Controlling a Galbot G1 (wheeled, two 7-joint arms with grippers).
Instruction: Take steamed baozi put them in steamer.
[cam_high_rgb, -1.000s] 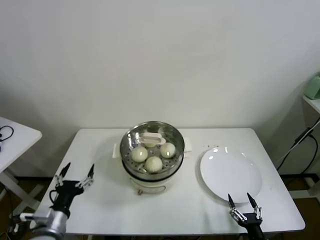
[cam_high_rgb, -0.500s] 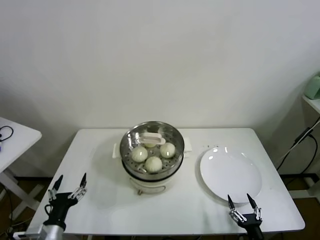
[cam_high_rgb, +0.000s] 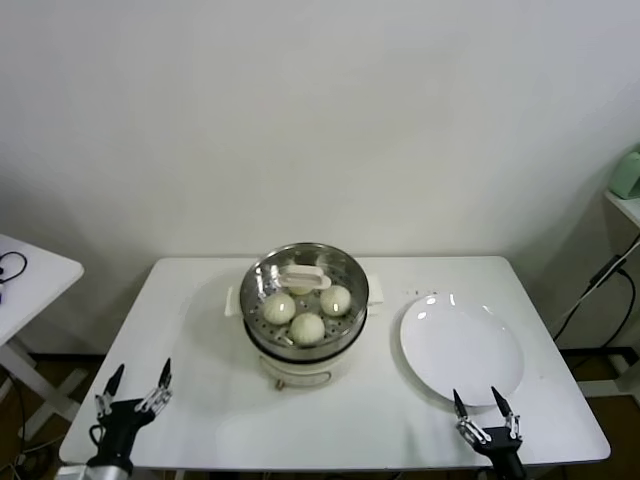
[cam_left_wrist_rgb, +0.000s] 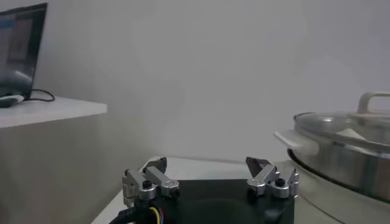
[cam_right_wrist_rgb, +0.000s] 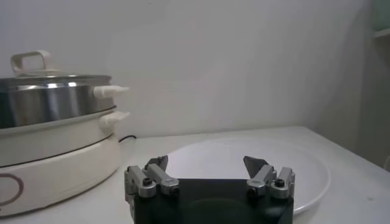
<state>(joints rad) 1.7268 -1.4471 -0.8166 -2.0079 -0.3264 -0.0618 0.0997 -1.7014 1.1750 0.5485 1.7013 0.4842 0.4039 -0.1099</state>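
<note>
Buns (cam_high_rgb: 307, 327) (smooth, domed) fill shiny perforated steamer (cam_high_rgb: 352, 275).

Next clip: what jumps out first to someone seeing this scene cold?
The shiny steamer at the table's centre, under a glass lid, with cream-white baozi visible inside. To its right lies a bare white plate. Both grippers hang open and empty at the table's near edge, the left gripper at the left corner, the right gripper just in front of the plate.
</note>
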